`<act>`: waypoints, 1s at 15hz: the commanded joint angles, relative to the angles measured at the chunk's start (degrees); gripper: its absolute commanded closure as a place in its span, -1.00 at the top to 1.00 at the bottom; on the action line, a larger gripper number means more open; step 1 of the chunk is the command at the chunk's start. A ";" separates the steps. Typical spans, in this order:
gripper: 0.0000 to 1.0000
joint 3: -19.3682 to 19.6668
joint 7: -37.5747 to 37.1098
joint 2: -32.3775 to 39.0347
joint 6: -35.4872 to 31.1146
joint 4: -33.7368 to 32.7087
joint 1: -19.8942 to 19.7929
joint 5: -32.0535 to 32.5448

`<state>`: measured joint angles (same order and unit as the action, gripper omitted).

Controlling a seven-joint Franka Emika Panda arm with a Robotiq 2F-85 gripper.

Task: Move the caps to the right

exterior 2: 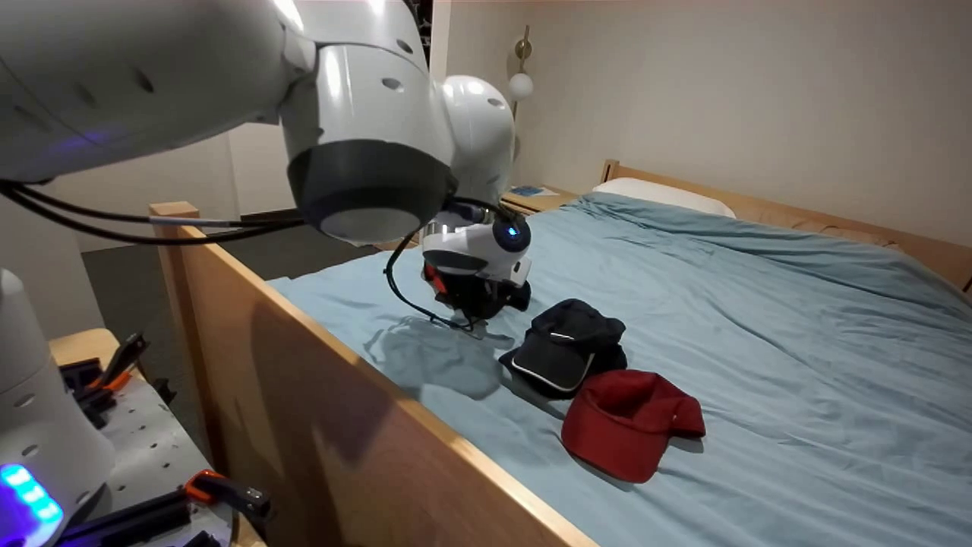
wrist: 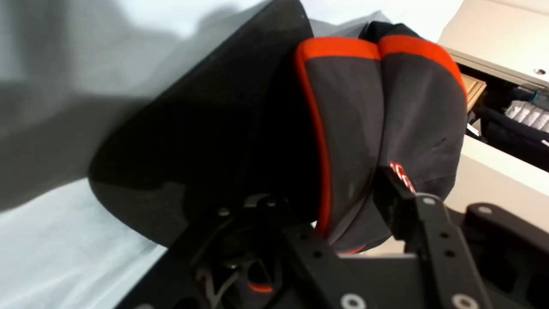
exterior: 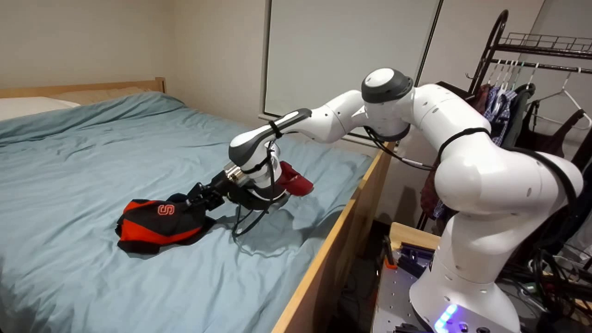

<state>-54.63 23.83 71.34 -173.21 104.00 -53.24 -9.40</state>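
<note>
Had fingers (exterior: 201, 198) at the crown of an orange-and-black baseball cap (exterior: 162, 226) on the bed (exterior: 92, 175).
Fingers were still apart, closing. Saw a black cap (exterior 2: 562, 346) just beside a dark-red cap (exterior 2: 626, 429), plus clothes (exterior: 501, 108) on a garment rack (exterior: 536, 50).

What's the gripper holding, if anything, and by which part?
Nothing yet; the gripper is still closing on the crown of the black-and-orange cap.
</note>
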 commanded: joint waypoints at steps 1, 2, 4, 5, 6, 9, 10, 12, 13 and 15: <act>-0.48 -2.33 1.66 3.04 -1.07 0.68 -2.51 5.47; -0.62 -2.70 1.53 3.16 -1.65 1.06 -2.98 6.61; -0.87 -4.06 0.83 2.31 -2.40 1.85 -4.25 8.02; -0.89 -4.83 0.76 1.71 -3.13 2.33 -4.91 8.78; -0.96 -6.37 1.14 1.21 -4.92 3.23 -6.16 9.90; -0.91 -11.77 -0.22 1.53 -13.87 6.61 -10.81 14.45; -0.92 -13.33 -1.17 2.06 -17.19 7.99 -12.48 16.42; -0.90 -15.48 -4.19 3.29 -23.41 10.31 -15.80 20.41; -0.90 -15.61 -6.55 3.15 -26.38 11.22 -17.16 22.11; -0.90 -15.85 -11.54 3.12 -24.95 7.07 -20.40 25.65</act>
<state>-68.43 17.70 73.08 -198.36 112.76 -67.91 11.28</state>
